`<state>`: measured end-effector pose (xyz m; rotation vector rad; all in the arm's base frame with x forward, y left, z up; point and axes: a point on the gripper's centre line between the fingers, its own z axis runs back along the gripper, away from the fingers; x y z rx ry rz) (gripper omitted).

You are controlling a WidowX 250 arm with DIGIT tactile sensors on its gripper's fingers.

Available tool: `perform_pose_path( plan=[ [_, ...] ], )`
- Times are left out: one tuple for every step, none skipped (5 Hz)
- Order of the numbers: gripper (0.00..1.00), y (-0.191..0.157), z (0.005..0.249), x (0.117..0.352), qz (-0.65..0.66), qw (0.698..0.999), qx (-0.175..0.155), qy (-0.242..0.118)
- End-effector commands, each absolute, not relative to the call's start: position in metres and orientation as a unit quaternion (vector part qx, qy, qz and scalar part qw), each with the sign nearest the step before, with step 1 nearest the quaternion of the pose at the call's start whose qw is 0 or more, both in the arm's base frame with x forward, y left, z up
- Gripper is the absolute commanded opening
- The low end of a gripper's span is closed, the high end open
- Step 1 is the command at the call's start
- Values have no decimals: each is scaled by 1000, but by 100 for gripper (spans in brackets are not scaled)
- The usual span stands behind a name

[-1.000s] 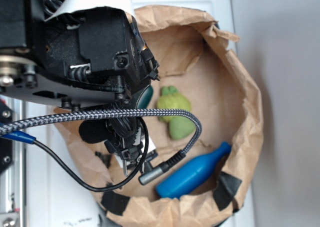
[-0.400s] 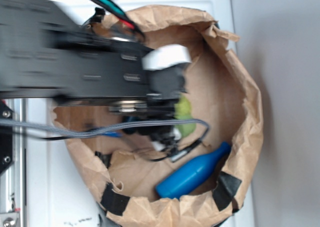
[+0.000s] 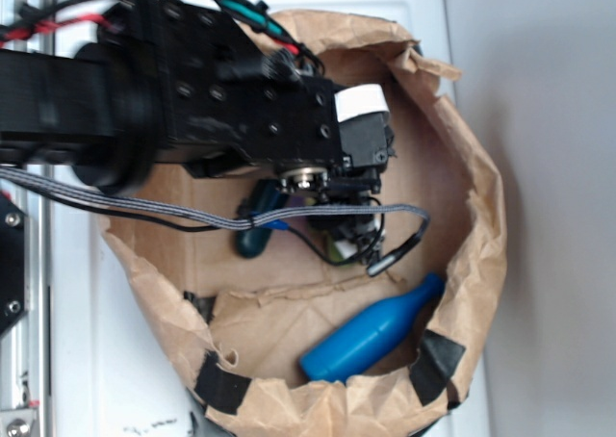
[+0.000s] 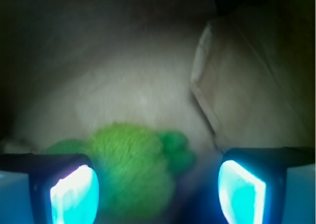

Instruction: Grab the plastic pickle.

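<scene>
I see my black arm (image 3: 183, 100) reaching in from the left over the brown paper bag (image 3: 476, 216), wrist bent down into it, with no readable writing anywhere. The blue bottle (image 3: 371, 336) lies by the bag's near wall. The plastic pickle (image 3: 258, 223) lies on the bag floor just left of the gripper (image 4: 158, 189), long axis near upright in the exterior view, while the jaws stand wide apart and empty over the green plush toy (image 4: 131, 167).

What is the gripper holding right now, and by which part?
Nothing. The gripper is open, its two finger pads apart, with only the fuzzy yellow-green plush toy between them, ungripped.
</scene>
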<state>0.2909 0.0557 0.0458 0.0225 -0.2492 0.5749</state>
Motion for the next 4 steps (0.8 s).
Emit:
perform_pose_path(
  plan=[
    [0, 62, 38, 280, 283, 951, 29, -119],
    [0, 62, 29, 282, 282, 951, 44, -119],
    [100, 54, 42, 283, 267, 954, 50, -131],
    [100, 54, 42, 283, 267, 954, 50, -131]
  ],
)
